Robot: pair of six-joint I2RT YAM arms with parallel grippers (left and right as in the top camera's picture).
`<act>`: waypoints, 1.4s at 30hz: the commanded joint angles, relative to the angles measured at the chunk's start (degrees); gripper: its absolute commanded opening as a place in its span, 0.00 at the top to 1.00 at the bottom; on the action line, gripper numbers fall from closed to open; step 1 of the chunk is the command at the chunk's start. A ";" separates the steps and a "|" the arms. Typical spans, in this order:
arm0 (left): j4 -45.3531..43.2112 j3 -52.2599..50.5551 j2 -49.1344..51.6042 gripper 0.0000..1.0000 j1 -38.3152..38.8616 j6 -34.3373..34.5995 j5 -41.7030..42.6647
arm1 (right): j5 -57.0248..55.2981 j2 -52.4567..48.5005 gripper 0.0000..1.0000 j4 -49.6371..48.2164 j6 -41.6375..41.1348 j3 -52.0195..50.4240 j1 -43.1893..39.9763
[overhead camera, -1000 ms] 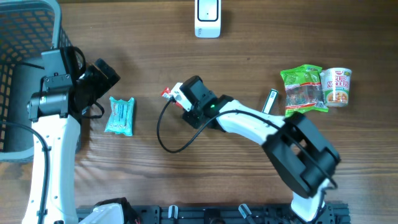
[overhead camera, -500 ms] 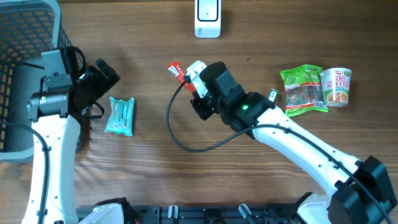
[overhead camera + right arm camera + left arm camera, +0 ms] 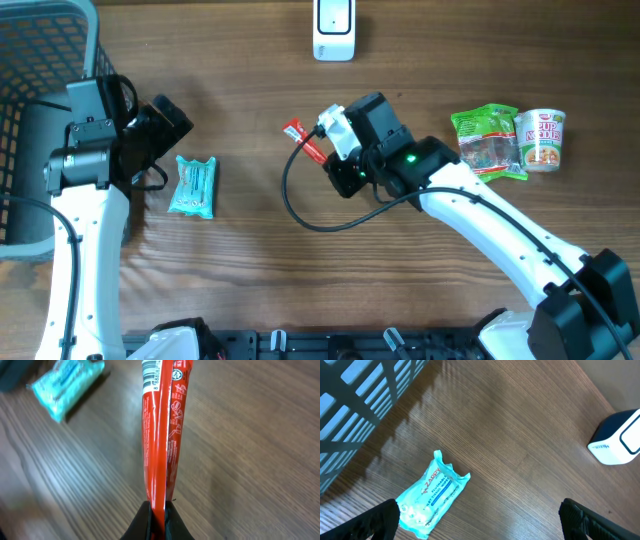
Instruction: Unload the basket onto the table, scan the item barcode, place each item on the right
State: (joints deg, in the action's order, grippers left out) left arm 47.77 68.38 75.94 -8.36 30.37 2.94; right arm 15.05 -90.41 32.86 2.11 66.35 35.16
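Wood-grain bench [image 3: 230, 80], white scanner [image 3: 333, 30] at the far edge, dark basket [image 3: 40, 60] in the left corner. The right gripper [image 3: 322, 150] is pinched tight on the tail end of a red stick packet [image 3: 303, 140]. It holds the packet off the bench near mid-table, below and a little left of the scanner and well apart from it. In the right wrist view the packet [image 3: 162, 425] runs straight out from the closed fingertips. The barcode [image 3: 151, 372] is on the far free end, partly cropped by the frame edge.

The left gripper [image 3: 479, 510] is spread wide and holds nothing, parked by the basket. A teal packet [image 3: 432, 495] lies on the bench just below it.

Step in hand looks like passing the red packet to the left gripper.
- Carry the free end toward the left gripper, not the wrist.
- After the handover, roll the wrist so the barcode face squares up to the scanner front. Right now it seems to sit edge-on and off to one side.
- The packet is thin and likely floppy, so go slow or the tip will wag and be hard to grasp.
- Hold close and steady, but don't knock the left gripper.
- The grip is far from the code, and the left gripper is to take the free end.
- Watch the loose black cable [image 3: 300, 215] trailing under the arm.
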 commanded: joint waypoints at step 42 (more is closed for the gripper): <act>-8.17 0.52 4.15 0.00 22.25 -5.95 28.44 | 30.80 0.92 0.96 2.16 6.91 2.86 -8.55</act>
State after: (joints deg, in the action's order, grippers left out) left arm 42.00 68.38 79.55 9.96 25.96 29.67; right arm 40.21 -90.41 35.64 7.66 67.55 26.57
